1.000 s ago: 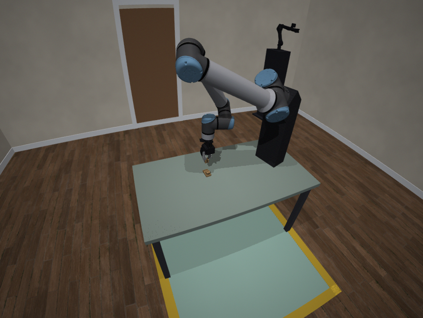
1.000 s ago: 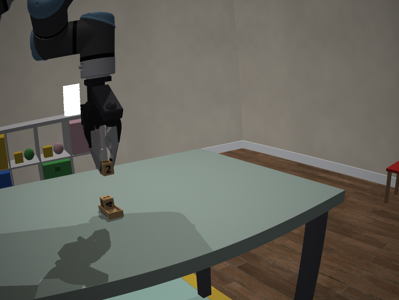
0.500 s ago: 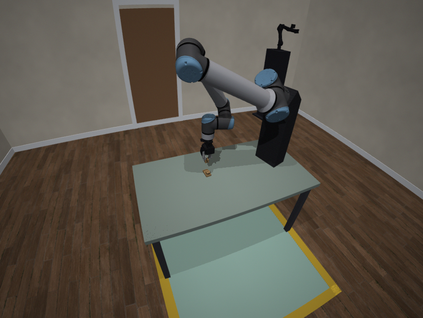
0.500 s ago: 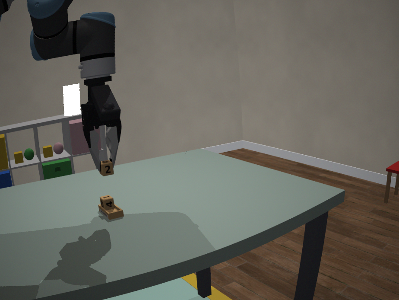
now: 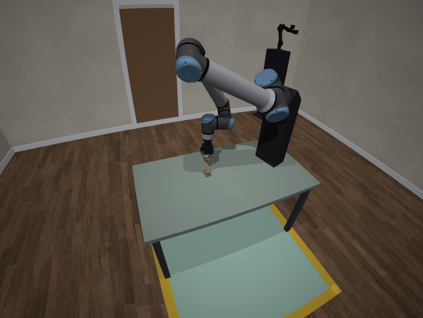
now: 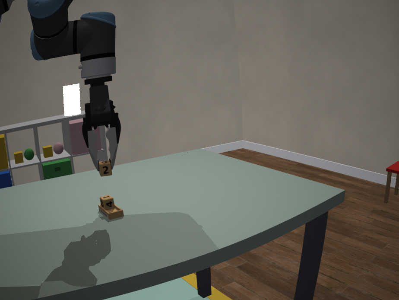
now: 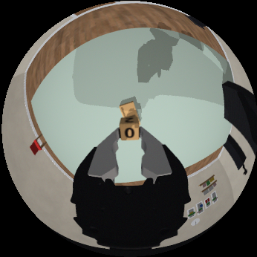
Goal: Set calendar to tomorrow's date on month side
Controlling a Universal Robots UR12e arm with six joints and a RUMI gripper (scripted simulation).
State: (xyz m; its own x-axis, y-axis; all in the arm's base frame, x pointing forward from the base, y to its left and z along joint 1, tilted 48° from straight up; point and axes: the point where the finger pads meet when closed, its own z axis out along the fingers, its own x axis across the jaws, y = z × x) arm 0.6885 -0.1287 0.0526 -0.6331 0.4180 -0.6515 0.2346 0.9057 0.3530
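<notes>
My gripper (image 6: 105, 164) (image 5: 206, 158) (image 7: 129, 138) is shut on a wooden number cube (image 6: 105, 169) (image 7: 129, 132) (image 5: 206, 159) and holds it in the air above the table. The held cube shows a 2 in the exterior view and a 0 in the wrist view. Below it the small wooden calendar tray (image 6: 113, 213) (image 5: 207, 175) sits on the table. The other cube (image 6: 106, 201) rests in the tray's left half and shows a 4 on its side, with a 1 on top. The tray's right half is empty.
The grey-green table (image 5: 191, 205) (image 6: 225, 200) carries only the tray. The black robot pedestal (image 5: 277, 136) stands at its back right corner. A shelf with coloured toys (image 6: 38, 154) stands behind the table. A red stool (image 6: 392, 170) is far right.
</notes>
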